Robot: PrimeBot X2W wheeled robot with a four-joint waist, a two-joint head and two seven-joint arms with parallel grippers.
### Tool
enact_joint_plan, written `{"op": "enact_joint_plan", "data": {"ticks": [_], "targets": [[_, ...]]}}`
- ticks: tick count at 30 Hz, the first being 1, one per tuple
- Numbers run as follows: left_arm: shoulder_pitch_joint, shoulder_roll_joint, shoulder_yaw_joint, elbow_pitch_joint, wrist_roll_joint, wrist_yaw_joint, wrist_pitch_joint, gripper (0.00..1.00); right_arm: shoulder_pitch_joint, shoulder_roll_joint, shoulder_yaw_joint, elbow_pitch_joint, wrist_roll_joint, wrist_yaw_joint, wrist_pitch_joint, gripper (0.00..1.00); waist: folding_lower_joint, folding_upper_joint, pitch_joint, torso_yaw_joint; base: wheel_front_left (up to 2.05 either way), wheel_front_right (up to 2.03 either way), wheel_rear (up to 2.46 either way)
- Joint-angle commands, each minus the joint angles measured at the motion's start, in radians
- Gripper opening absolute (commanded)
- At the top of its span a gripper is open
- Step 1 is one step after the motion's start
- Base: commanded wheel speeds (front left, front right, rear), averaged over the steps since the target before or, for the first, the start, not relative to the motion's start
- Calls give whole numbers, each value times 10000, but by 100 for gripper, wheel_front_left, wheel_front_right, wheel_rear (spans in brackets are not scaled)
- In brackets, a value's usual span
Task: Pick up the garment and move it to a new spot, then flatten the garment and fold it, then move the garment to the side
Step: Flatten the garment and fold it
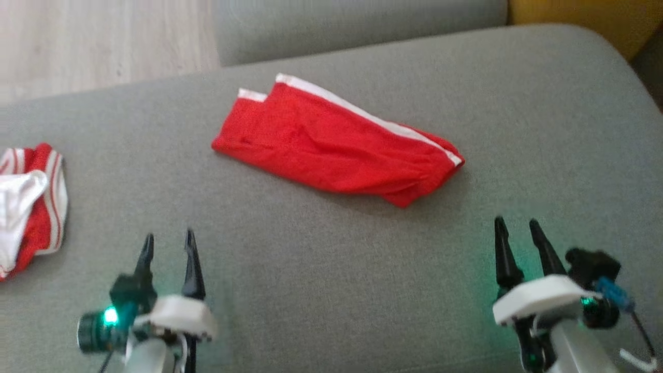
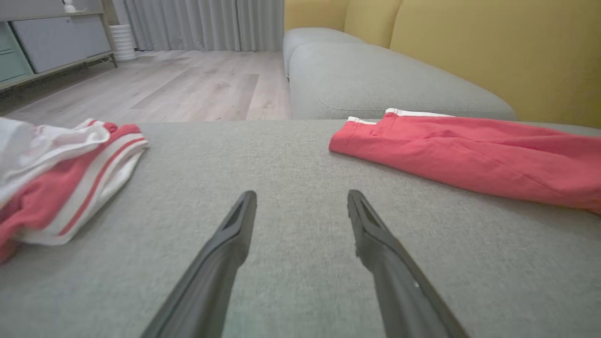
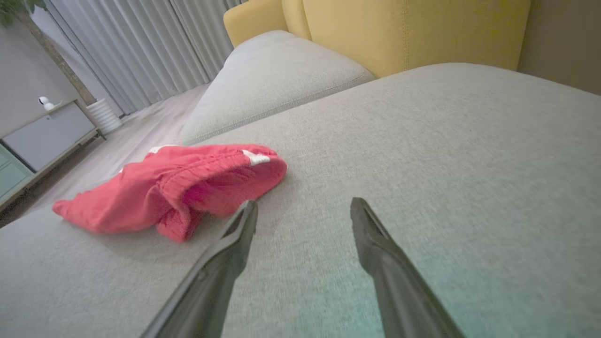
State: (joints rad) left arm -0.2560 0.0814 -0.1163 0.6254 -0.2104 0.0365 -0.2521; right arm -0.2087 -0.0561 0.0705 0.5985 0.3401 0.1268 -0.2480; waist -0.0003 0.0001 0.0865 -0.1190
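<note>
A red garment with a white side stripe [image 1: 336, 142] lies folded on the grey sofa cushion [image 1: 331, 259], near its middle. The left wrist view has the garment [image 2: 469, 155] at the right; the right wrist view has it [image 3: 173, 190] at the left, just beyond the left fingertip. My left gripper [image 1: 169, 243] hovers at the lower left, open and empty, well short of the garment. My right gripper [image 1: 516, 228] stands open and empty at the lower right, a little below the garment's right end. The open left gripper [image 2: 301, 199] and right gripper [image 3: 304, 209] point over bare cushion.
A crumpled red-and-white striped cloth [image 1: 28, 204] lies at the cushion's left edge, also in the left wrist view [image 2: 61, 173]. A second grey cushion [image 1: 357, 23] sits behind, with yellow backrests [image 3: 404, 28]. Wooden floor [image 2: 178, 84] and a cabinet [image 2: 51, 44] lie beyond.
</note>
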Motion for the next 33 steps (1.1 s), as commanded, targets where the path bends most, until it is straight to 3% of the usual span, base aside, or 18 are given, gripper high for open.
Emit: {"op": "enact_joint_plan", "data": {"ticks": [1,10,19,27,33], "targets": [[299,20,505,-608,135,63,-96,100,156,57,69,-458,-356,39,-137,100,3,-1,-580,211,0,0,0],[1790,-281,1089,-1272,44,36,-97,100,1154,58,-35,-707,-698,39,-137,100,3,-1,-923,347,0,0,0],[1471,-308,828,-1281,-40,-150,-97,100,1030,58,100,-783,-657,39,-137,100,3,-1,-762,229,0,0,0],[-1503,-310,-248,-430,-512,-389,-97,100,430,58,489,-1047,-410,39,-137,100,3,-1,523,-49,0,0,0],[-4340,-311,-758,1415,-502,-474,-92,100,-220,58,918,-1329,-140,39,-137,100,3,-1,1604,-604,0,0,0]]}}
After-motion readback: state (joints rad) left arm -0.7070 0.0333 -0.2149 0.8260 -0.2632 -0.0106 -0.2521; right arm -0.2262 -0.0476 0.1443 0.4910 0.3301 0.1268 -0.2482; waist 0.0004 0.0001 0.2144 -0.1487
